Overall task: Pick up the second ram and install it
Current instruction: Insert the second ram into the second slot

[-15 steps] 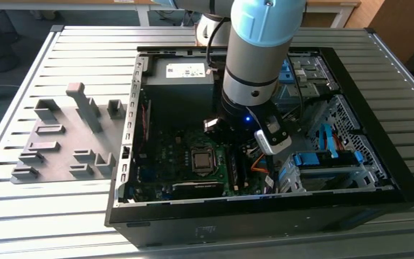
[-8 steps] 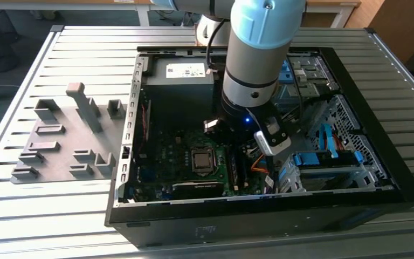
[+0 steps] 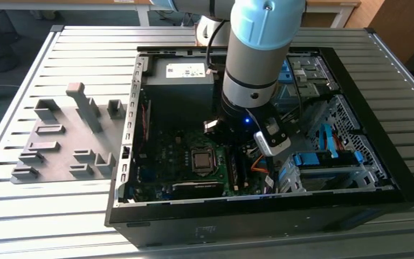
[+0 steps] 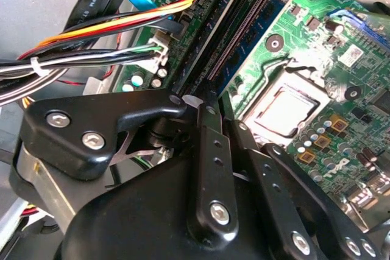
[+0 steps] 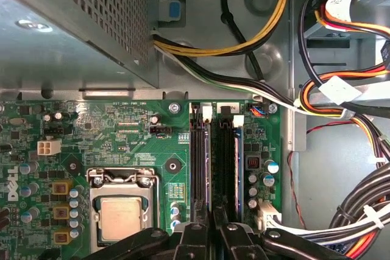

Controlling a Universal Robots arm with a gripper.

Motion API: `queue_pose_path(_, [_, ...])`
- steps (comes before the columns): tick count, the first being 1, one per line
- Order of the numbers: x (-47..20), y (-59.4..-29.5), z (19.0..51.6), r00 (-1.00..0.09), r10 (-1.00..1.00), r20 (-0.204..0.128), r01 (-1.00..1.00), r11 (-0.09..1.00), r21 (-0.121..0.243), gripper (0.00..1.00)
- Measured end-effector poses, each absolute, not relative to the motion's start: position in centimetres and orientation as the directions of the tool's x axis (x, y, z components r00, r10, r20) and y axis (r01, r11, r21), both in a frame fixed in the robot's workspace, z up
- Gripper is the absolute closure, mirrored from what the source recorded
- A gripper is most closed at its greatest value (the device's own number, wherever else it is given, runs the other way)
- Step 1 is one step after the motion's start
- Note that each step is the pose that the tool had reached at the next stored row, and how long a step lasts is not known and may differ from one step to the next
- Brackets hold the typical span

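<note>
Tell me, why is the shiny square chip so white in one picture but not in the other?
In the second wrist view, light bounces off the processor's metal lid, so it glares nearly white, and the gripper looks big and dark up close. In the first wrist view the same processor is evenly lit, a dull grey. In the exterior view the open computer case is shadowy inside.

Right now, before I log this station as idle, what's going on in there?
Not idle. The arm reaches into the open computer case, its pincer down at the memory slots on the motherboard. A memory stick with a blue label stands in one slot beside the pincer; whether the pincer grips it I cannot tell. A grey tray of blocks sits on the exterior view's left.
</note>
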State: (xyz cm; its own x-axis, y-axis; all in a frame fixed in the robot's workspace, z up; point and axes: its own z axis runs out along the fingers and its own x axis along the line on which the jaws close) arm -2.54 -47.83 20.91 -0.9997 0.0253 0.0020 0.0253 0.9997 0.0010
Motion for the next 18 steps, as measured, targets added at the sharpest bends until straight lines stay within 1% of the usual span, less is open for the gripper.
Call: queue_pose_path(18, [-2.54, -47.83, 21.09, -1.000, 0.025, 0.002, 0.025, 1.000, 0.008, 0.86])
